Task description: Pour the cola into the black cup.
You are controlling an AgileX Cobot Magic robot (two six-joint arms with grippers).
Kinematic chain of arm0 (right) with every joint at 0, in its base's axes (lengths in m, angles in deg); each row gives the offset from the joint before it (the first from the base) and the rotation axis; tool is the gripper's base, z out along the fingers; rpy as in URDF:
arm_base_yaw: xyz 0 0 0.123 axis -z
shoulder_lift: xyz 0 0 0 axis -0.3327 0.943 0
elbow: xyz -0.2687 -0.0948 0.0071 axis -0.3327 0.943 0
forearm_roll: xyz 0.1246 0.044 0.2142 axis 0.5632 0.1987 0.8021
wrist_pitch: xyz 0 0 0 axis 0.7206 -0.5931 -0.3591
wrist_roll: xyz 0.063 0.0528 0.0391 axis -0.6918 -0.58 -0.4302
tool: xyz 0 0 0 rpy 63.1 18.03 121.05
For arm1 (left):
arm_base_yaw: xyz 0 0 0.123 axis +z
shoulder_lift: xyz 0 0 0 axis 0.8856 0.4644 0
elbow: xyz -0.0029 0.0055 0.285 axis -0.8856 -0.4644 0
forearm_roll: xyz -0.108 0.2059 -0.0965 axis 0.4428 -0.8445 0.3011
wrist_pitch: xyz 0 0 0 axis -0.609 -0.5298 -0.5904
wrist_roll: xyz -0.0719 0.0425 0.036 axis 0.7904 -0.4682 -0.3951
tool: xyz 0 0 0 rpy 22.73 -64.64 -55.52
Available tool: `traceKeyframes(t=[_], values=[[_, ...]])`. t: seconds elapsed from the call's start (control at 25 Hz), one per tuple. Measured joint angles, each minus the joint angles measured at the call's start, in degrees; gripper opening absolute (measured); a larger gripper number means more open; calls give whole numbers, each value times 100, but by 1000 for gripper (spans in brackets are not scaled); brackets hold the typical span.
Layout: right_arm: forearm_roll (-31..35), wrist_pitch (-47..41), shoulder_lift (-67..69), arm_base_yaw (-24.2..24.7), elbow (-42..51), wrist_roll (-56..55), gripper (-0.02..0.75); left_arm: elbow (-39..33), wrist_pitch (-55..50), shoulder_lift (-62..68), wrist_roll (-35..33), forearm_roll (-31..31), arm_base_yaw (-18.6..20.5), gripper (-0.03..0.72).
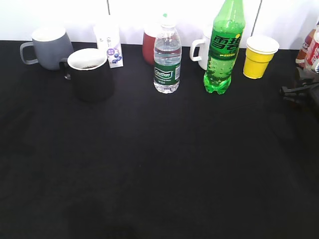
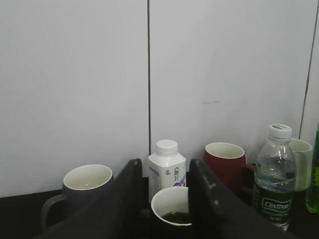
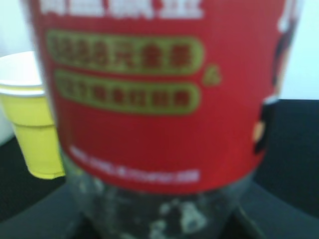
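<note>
While the exterior view lays the whole black table (image 1: 159, 174) before us, it shows little of our arms: only a dark piece of the right arm at the right edge, with a red-labelled bottle (image 1: 310, 47) behind it cut off by the frame. The black cup (image 1: 89, 73) stands at the back left, upright, white inside, with dark liquid low in it; a grey mug (image 1: 47, 47) sits behind it to the left and a small white bottle (image 1: 108, 42) just behind it. To the right we see a clear water bottle (image 1: 166, 59) with a green label reading "Cestbon", a dark red mug (image 1: 148, 47) behind it, a tall green soda bottle (image 1: 223, 47), a white mug (image 1: 200, 50) and a yellow paper cup (image 1: 259, 56). From the left wrist view, our left gripper (image 2: 164, 204) has its two dark fingers spread apart with nothing between them, framing the black cup (image 2: 172, 206) and its dark liquid; the grey mug (image 2: 84, 186) looks empty. From the right wrist view, the cola (image 3: 159, 109) fills the frame, its red label blurred and only partly readable, its lower part clear; it sits between the dark fingers of our right gripper (image 3: 159, 219), though we cannot tell whether they press on it.
</note>
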Motion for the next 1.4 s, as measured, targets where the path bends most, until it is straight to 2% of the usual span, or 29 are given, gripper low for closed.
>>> traceKeyframes(t=[0.12, 0.16, 0.24, 0.28, 0.32, 0.44, 0.8, 0.96, 1.04, 1.12, 1.16, 1.24, 1.32, 1.4], values=[[-69, 6, 0, 0, 0, 0, 353, 0, 205, 0, 0, -5, 0, 248], [-74, 6, 0, 0, 4, -63, 378, 0, 218, 0, 0, -5, 0, 248], [4, -247, 19, 0, 71, -447, 547, 0, 218, 0, 0, -5, 0, 248], [30, -517, 76, 0, 112, -491, 606, 0, 229, 0, 0, -5, 0, 248], [59, -746, 125, 0, 150, -491, 631, 0, 237, 0, 0, -5, 0, 248], [91, -762, 117, 0, 183, -504, 640, 0, 255, 0, 0, -5, 0, 248], [50, -815, -497, 0, 1053, -510, 636, 0, 129, 0, 0, -5, 0, 248], [-310, -838, -1678, 0, 1868, -528, 632, 0, -25, 0, 0, -5, 0, 239], [-704, -838, -2949, 0, 2387, -765, 553, -5, -310, -62, 0, 7, 0, 228], [-1419, -1206, -4569, 0, 2526, -1542, 406, 23, -578, -594, 0, 71, 0, 227], [-1866, -1831, -5337, 0, 2410, -1898, 326, 164, -1102, -801, 0, 71, 0, 227], [-2921, -3867, -6818, 0, 1772, -2939, 216, 729, -2789, -1250, 0, 109, 0, 226], [-4660, -5789, -8098, 0, 859, -4638, 178, 1294, -3884, -1672, 7, 310, 0, 226], [-6012, -6923, -9034, 0, 163, -6169, 165, 2040, -5333, -2076, 11, 539, 0, 225]])
